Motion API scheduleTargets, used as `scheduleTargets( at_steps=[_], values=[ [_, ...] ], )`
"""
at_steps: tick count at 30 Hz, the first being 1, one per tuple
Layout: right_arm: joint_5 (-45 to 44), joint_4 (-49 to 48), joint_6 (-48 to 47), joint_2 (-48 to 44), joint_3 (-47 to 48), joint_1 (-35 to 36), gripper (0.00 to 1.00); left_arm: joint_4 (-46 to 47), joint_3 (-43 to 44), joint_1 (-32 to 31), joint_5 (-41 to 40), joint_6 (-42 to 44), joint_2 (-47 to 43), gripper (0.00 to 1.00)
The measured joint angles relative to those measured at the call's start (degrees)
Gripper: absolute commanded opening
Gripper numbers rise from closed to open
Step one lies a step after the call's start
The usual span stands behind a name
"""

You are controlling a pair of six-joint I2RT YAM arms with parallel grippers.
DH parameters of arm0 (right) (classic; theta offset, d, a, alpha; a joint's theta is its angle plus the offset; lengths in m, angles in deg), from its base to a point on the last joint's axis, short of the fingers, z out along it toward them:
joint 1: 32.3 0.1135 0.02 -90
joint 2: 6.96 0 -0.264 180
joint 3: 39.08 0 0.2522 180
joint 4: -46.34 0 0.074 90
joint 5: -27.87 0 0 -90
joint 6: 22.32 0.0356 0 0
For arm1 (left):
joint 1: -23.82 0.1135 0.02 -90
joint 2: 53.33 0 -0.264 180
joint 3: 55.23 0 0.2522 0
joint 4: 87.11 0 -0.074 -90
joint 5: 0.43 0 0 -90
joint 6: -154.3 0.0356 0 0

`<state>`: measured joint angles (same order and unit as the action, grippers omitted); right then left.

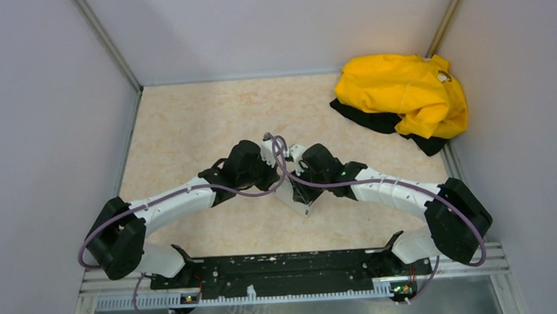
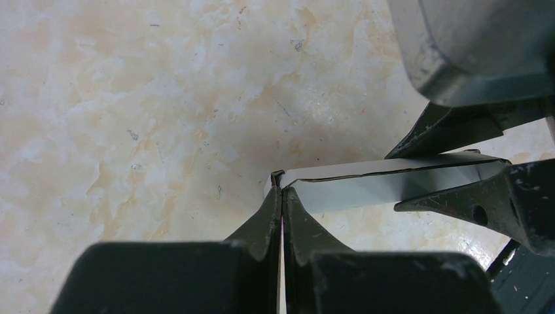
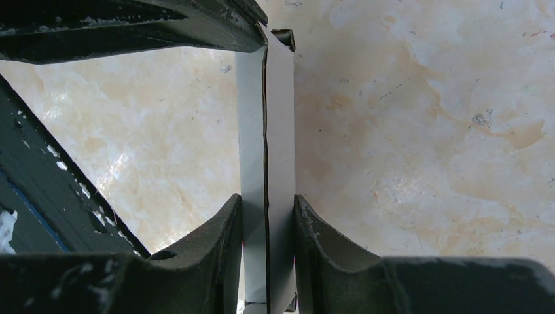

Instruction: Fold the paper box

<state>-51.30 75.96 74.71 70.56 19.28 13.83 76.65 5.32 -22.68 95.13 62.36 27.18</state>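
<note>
Paper box (image 3: pixel 281 131) is at the centre of the top view, held between both arms over the marbled counter (image 1: pixel 187 126). Its thin corner edge is pinched tight by the left claw (image 2: pixel 282 196); the right claw (image 3: pixel 267 212) clamps its two flat sides. A yellow garment (image 1: pixel 402 93) lies upper right.

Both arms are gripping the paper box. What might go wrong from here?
The left jaws pinch only a thin corner of the paper box, so it may slip or tear if the arms pull apart. The right jaws squeeze across its narrow body and may crush it.
</note>
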Motion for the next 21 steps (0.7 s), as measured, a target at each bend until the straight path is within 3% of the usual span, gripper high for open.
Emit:
scheduleTargets(
  at_steps=[21],
  values=[
    [-0.04,-0.33,0.22,-0.26,-0.37,0.74,0.04,11.8,-10.12,-2.14,-2.27,-0.96,-5.33,0.03]
  ],
)
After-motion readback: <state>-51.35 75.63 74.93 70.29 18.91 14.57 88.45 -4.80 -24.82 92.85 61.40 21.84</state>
